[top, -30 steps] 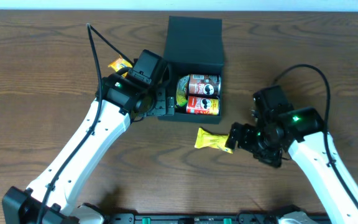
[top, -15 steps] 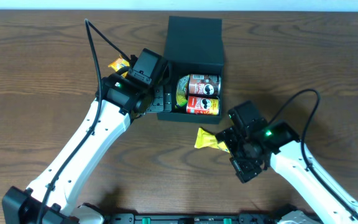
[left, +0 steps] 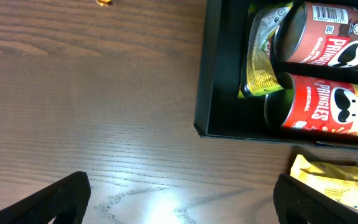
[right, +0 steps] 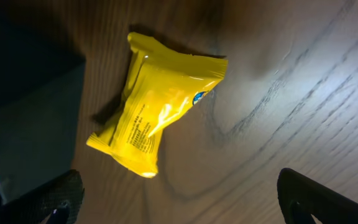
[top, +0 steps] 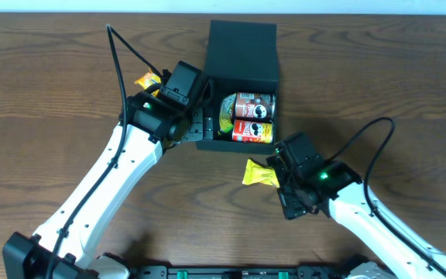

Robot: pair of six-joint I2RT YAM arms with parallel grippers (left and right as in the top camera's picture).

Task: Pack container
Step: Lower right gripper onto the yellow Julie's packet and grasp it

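Observation:
The dark container (top: 242, 50) stands at the back centre with its flap lid open. Inside lie a brown snack can (top: 248, 105), a red snack can (top: 252, 132) and a green-yellow packet (top: 226, 116). A yellow packet (top: 259, 174) lies on the table in front of the container. My right gripper (top: 279, 182) is open and empty just right of that packet; in the right wrist view the packet (right: 160, 109) lies just beyond the open fingers (right: 185, 205). My left gripper (top: 200, 130) is open and empty at the container's front-left corner (left: 219, 68).
A small orange-yellow packet (top: 147, 80) lies on the table left of the container, behind my left arm. The wooden table (top: 53, 116) stretches left and right. In the left wrist view the red can (left: 328, 109) and the yellow packet (left: 328, 180) show at the right.
My right arm has swung left and forward, bringing its open gripper up to the yellow packet. My left arm has barely moved.

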